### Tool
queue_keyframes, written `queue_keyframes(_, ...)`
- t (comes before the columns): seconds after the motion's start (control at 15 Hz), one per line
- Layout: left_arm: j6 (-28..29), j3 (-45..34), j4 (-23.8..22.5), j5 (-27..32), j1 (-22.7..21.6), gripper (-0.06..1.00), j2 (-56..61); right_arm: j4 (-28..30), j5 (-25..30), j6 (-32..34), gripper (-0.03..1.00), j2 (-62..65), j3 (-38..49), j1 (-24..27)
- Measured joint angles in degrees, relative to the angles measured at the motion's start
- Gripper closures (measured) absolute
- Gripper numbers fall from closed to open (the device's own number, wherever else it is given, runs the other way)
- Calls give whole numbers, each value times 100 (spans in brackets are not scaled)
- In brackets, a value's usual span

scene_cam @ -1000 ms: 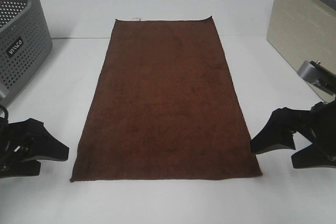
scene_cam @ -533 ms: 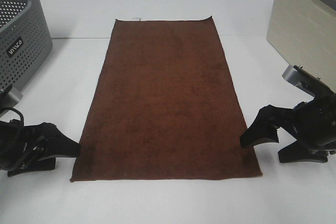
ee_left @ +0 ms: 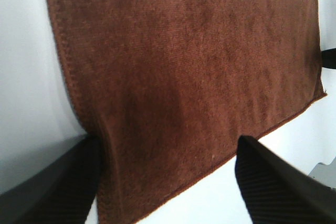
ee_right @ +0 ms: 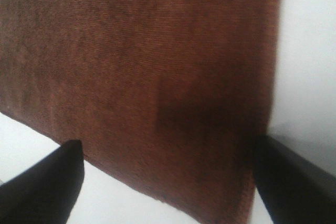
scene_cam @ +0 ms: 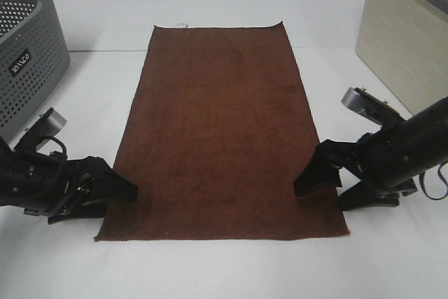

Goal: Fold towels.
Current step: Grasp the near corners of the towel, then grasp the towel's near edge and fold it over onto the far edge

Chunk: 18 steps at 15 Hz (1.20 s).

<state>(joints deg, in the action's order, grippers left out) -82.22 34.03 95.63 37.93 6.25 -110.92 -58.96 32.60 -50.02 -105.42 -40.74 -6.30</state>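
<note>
The dark reddish-brown towel (scene_cam: 220, 131) lies flat and spread out on the white table, long side running away from me, with a small white tag (scene_cam: 183, 25) at its far left corner. My left gripper (scene_cam: 112, 203) is open at the towel's near left corner; in the left wrist view (ee_left: 165, 182) its two fingers straddle that corner and the towel (ee_left: 184, 66) fills the view. My right gripper (scene_cam: 320, 197) is open at the near right corner; in the right wrist view (ee_right: 168, 182) its fingers straddle the towel's (ee_right: 142, 61) edge there.
A grey perforated basket (scene_cam: 28, 47) stands at the far left. A beige box (scene_cam: 406, 40) stands at the far right. The white table (scene_cam: 224, 271) shows bare surface in front of the towel.
Both grippers have moved inward from the table's sides to the towel's near corners, and their open fingers now reach over the cloth's edges. The towel has not moved.
</note>
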Motion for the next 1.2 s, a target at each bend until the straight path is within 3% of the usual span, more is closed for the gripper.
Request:
queue_keyframes(0.13,23,189,11,0,166,31,-138,-120,-166,298,25,-97,-92,-309)
queue_keyframes(0.2,46,229,0,-160,229,49,-189,-52,-418,642,46,-138,-92,-327)
queue_keyframes(0.27,46,229,0,-160,229,49,-189,-52,-418,642,46,-138,-92,-327)
queue_keyframes(0.4,46,229,-29,-309,229,83,-246,241,-539,905,71,-172,-92,-327)
queue_keyframes(0.47,46,229,-34,-321,229,93,-246,332,-573,1031,86,-189,-92,-327)
queue_keyframes(0.53,46,229,-57,-321,229,94,-246,355,-584,1220,97,-201,-92,-327)
queue_keyframes(0.73,407,229,-418,-315,223,94,17,401,-493,1432,97,-97,-86,-327)
queue_keyframes(0.93,1192,149,-1243,-309,223,94,521,470,-327,1679,97,395,149,-327)
queue_keyframes(1.2,1387,-848,-1530,-309,223,94,1490,476,-212,1811,97,1295,1049,-327)
